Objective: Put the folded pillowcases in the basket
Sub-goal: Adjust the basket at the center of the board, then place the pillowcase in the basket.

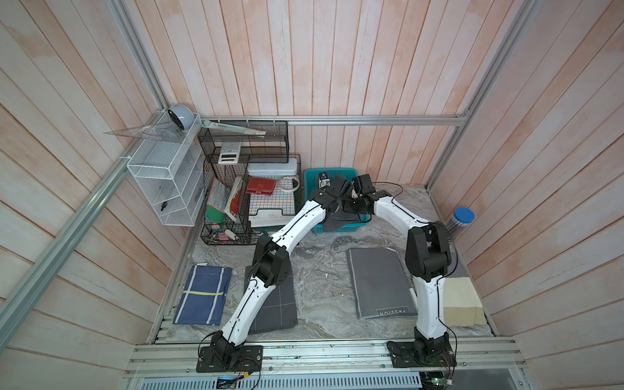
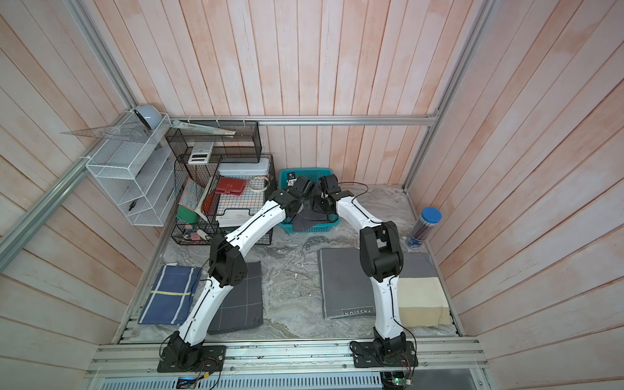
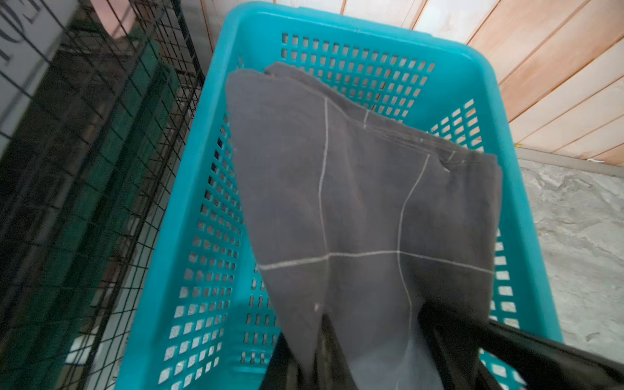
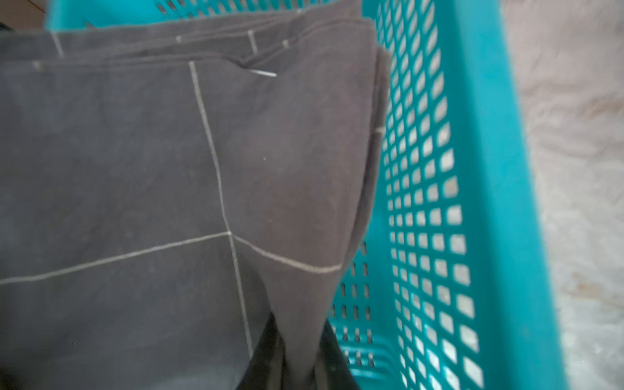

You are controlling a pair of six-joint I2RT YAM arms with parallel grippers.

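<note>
Pinching: left tool (image 3: 364, 354), right tool (image 4: 300, 358) nip pillowcase (image 3: 354, 202).
Blocking: basket (image 3: 337, 25) walls around both; wire organiser (image 3: 101, 152) beside left tool.

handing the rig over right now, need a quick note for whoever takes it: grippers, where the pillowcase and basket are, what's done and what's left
Left gripper: shut on the pillowcase, dark grey with thin white lines.
Right gripper: shut on another part of the same cloth.
Basket: back of the table, beside the black wire organiser.
Done: the pillowcase is at the basket, hanging from both grippers down between its walls. In both top views its near edge seems to overlap the near rim.
Left: lower it fully in, open both grippers, pull the arms back.
</note>
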